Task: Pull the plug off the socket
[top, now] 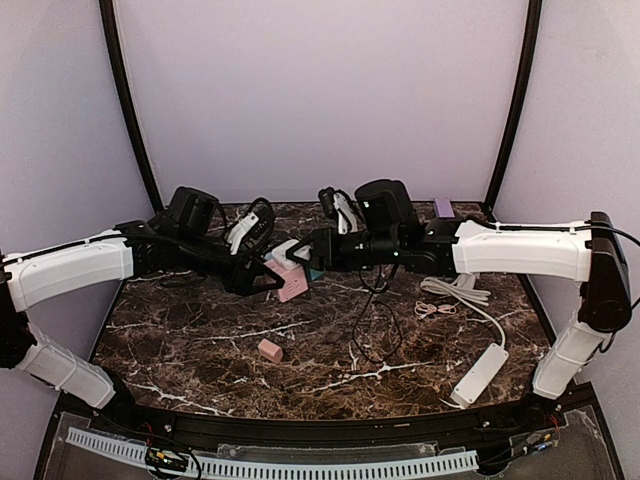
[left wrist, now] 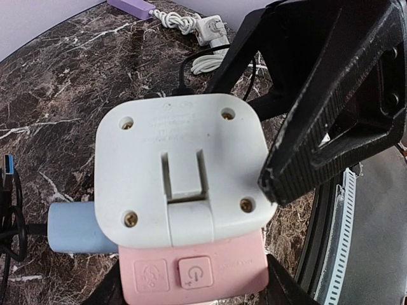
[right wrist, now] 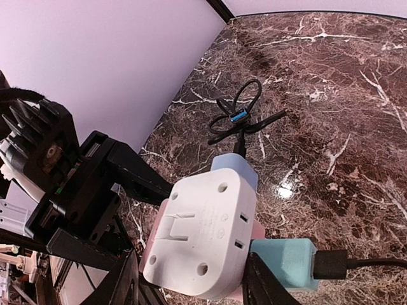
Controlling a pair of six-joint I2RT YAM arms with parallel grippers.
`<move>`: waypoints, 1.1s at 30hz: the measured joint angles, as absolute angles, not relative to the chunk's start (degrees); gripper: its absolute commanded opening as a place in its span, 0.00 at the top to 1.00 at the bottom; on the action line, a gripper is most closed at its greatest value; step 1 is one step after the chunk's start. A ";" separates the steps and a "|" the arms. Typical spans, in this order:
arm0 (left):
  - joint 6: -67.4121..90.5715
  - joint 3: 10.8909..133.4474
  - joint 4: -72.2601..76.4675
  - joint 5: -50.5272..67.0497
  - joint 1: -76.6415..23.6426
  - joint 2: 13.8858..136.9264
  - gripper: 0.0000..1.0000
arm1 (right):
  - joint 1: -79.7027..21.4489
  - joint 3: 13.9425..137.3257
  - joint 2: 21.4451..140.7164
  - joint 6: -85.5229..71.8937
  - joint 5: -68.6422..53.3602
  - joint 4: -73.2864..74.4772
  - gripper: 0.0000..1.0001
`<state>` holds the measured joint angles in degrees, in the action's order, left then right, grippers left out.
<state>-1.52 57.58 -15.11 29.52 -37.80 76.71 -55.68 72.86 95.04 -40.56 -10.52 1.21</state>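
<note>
Marble table (top: 190,340): both arms reach high across it, wrists meeting mid-table.
Socket (top: 291,284): pink, right between the two claws (white face towards the wrist cameras), with a teal plug (right wrist: 283,264) and a pale blue plug (left wrist: 73,229) seated in its sides.
Left claw (left wrist: 194,289): clamped on the socket's pink body.
Right claw (right wrist: 191,286): fingers straddle the white face; pinching or not, I cannot tell.

L hand (top: 266,280) & R hand (top: 314,262) box in socket (top: 293,288) & plug (top: 285,251); black cable (top: 372,325) sprawls nr; counter (top: 180,340) front-L gives room.
</note>
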 measured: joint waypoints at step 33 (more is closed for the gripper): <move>-1.45 57.93 -16.93 27.92 -37.85 80.07 0.97 | -59.75 77.62 100.79 -34.76 -4.95 4.34 0.68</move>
